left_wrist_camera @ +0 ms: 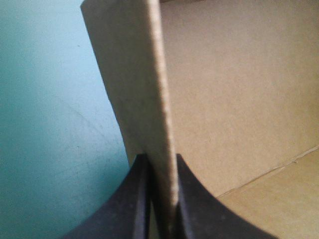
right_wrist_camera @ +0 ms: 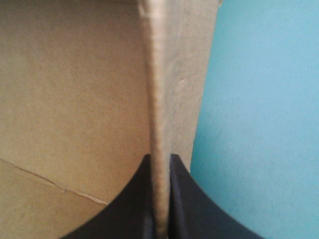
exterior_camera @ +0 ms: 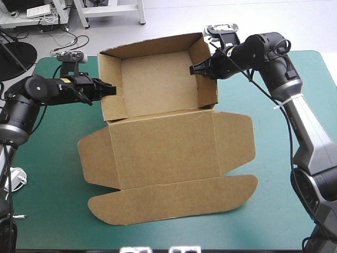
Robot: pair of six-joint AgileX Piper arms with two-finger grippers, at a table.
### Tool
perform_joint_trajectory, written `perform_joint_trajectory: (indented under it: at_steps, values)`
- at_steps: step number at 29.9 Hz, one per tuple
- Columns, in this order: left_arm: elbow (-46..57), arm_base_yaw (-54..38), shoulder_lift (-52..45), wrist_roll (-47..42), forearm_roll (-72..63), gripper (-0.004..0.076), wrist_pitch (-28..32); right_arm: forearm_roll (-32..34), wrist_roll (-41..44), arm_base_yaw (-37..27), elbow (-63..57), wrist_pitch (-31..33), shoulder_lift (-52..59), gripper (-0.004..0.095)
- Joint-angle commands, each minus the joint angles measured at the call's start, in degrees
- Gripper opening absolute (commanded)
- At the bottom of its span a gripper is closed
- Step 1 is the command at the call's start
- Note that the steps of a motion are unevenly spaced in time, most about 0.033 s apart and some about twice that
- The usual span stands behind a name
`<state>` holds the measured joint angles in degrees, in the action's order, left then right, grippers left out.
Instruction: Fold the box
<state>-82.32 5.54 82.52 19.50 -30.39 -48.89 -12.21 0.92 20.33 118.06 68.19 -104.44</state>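
Note:
The brown box (exterior_camera: 158, 84) is held up as an open tray over the table's far middle, its walls raised. Its lid (exterior_camera: 163, 150) reaches toward the near edge, side flaps and a long front flap spread out. My left gripper (exterior_camera: 108, 90) is shut on the tray's left wall, whose edge (left_wrist_camera: 162, 124) runs up between the black fingers (left_wrist_camera: 137, 199). My right gripper (exterior_camera: 197, 69) is shut on the right wall, and that wall's edge (right_wrist_camera: 159, 124) rises between its black fingers (right_wrist_camera: 182, 199). Both wrist views show the tray's inside on one side and teal-green cover on the other.
The teal-green cover (exterior_camera: 295, 105) shows around the box on all sides but the far one, widest at the right and along the near edge. The lid's front flap (exterior_camera: 174, 200) reaches close to the table's near edge.

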Motion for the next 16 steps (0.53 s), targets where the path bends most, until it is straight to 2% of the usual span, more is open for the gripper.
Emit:
perform_joint_trajectory:
  at_steps: [1,7,10,16]
  values:
    - [-3.0,5.8,-1.8,-6.7,3.5,-0.001,0.9,-1.8,1.3,0.4,-0.8,2.8,1.6,0.0]
    - [-3.0,12.8,3.8,-15.9,15.9,-0.001,-3.6,-2.7,1.8,1.3,-13.1,1.9,1.5,0.0]
    - [-3.0,15.2,7.8,-19.5,20.6,-0.001,-5.7,-4.2,1.9,1.8,-19.3,-0.8,1.5,-0.0001]
    - [-3.0,17.3,14.5,-20.3,23.5,-0.001,-6.3,-5.6,1.9,2.6,-27.9,-8.3,1.4,-0.0001]
